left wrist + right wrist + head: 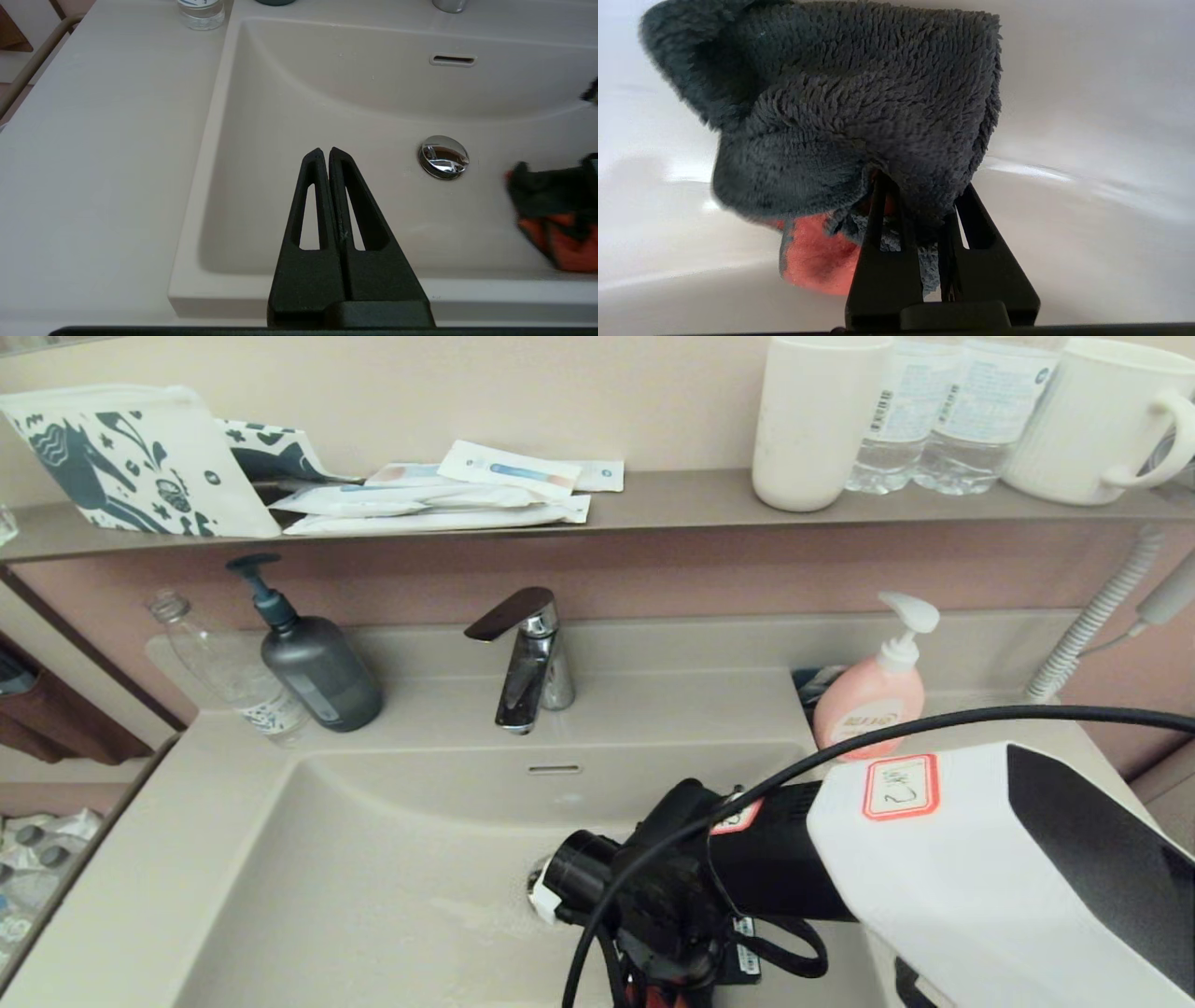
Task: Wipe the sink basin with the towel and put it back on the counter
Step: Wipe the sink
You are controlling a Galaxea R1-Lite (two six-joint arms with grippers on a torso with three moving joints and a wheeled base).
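Observation:
The beige sink basin (373, 859) fills the lower middle of the head view. My right arm (672, 887) reaches into it from the right and covers most of the chrome drain plug (444, 156). In the right wrist view my right gripper (920, 186) is shut on the towel (859, 107), a charcoal bundle with a coral fold beneath, close to the basin floor (1087, 224). The left wrist view shows the towel (556, 219) to the right of the plug. My left gripper (324, 151) is shut and empty, hovering above the basin's front rim beside the left counter (93, 163).
A chrome faucet (527, 658) stands behind the basin above the overflow slot (554, 769). A grey pump bottle (317, 667) and a clear bottle (233, 672) sit back left, a pink soap pump (878, 691) back right. The brown shelf (653, 499) carries cups, bottles and packets.

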